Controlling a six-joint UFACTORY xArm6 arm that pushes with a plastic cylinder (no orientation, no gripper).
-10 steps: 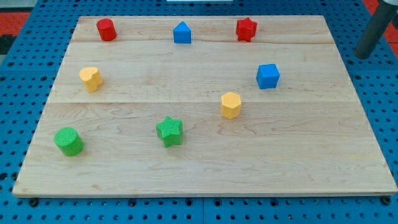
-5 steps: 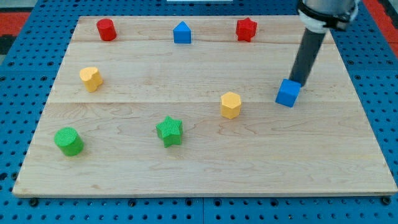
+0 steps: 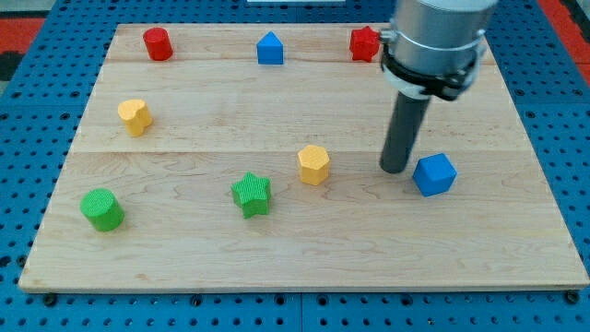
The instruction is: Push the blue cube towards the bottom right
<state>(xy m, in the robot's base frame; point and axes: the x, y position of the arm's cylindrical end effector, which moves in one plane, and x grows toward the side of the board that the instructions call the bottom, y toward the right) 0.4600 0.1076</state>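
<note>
My tip [image 3: 396, 170] on the wooden board [image 3: 184, 258], right of frame centre, just left of the blue cube [image 3: 434, 174], close beside it, contact unclear. It's a bare rod, no jaws, holding nothing. Blue cube sits right of centre, tilted. Yellow hexagonal block [image 3: 314, 164] left of tip, apart. Green star block [image 3: 252, 194] lower centre, green cylinder [image 3: 101, 209] lower left. Yellow heart-like block [image 3: 135, 116] left. Top row: red cylinder [image 3: 158, 43], blue house-shaped block [image 3: 269, 48], red star [image 3: 362, 43] partly behind the arm.
</note>
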